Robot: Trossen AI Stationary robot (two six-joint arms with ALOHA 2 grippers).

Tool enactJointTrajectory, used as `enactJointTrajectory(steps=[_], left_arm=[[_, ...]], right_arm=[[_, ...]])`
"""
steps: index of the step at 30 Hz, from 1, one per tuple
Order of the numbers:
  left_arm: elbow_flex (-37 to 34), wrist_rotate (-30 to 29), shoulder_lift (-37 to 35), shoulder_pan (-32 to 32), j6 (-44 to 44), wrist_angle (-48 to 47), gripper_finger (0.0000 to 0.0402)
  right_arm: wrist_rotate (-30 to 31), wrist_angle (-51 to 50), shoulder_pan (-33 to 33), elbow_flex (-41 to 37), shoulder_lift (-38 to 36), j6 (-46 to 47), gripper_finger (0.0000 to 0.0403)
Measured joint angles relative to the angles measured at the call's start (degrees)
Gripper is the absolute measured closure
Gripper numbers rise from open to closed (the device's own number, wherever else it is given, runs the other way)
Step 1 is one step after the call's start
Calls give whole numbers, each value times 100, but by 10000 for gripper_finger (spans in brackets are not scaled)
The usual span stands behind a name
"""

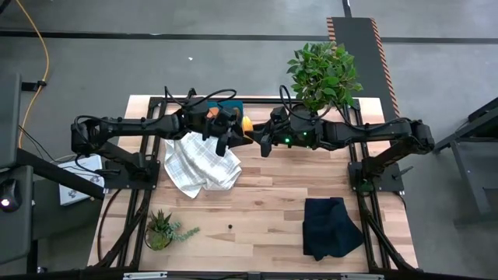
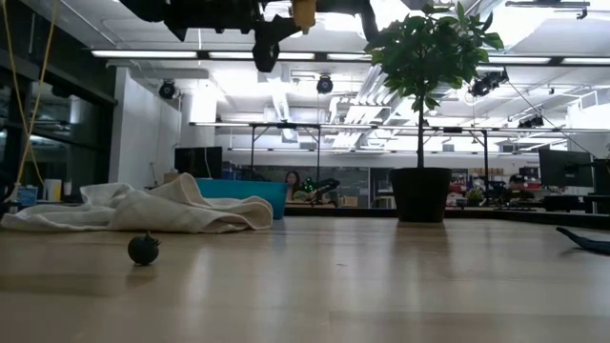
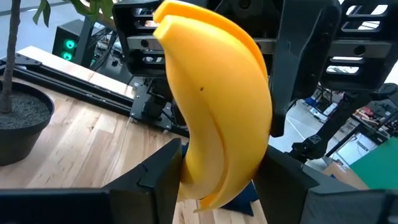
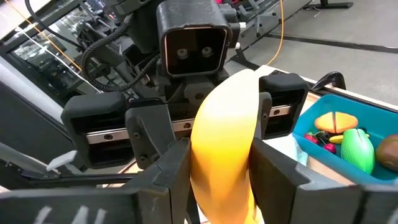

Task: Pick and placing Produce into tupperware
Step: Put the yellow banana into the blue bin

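Left end effector: we see the left end effector (image 3: 217,180) raised above the desk's far side, over the white checked cloth (image 1: 198,165); its fingers sit against both sides of the banana's (image 1: 246,124) lower end, so we read it as gripping the fruit.
Banana: the yellow banana hangs in the air between the two arms, well above the desk (image 1: 272,202), with both end effectors on it at once.
Right end effector: we see the right end effector (image 4: 217,177) just to the right of the left one, its fingers pressed on the banana from either side; we read it as gripping as well.
Tupperware: the teal-blue box (image 4: 348,134) stands at the desk's far edge, beside the cloth, under the left arm.
Done so far: in the right wrist view we count several pieces already in the box, among them a green oval (image 4: 357,149), a yellow-orange sliced piece (image 4: 336,121), something red and a brown one at the edge.
Left to do: we judge the banana is mid handover and not yet placed; a small dark berry (image 2: 143,249) lies alone on the desk's near part.
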Motion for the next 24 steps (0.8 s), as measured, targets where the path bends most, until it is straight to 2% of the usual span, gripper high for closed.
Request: enactJointTrajectory(steps=[7, 14, 19, 24], left_arm=[[0, 2, 0, 0, 31, -4, 249], [0, 0, -2, 4, 31, -70, 247], [0, 0, -2, 4, 46, -95, 253], [0, 132, 0, 4, 78, -388, 253]], right_arm=[[7, -6, -2, -5, 0, -1, 240], [83, 37, -60, -9, -21, 25, 198], [136, 243, -142, -9, -24, -83, 190], [501, 733, -203, -7, -25, -440, 189]])
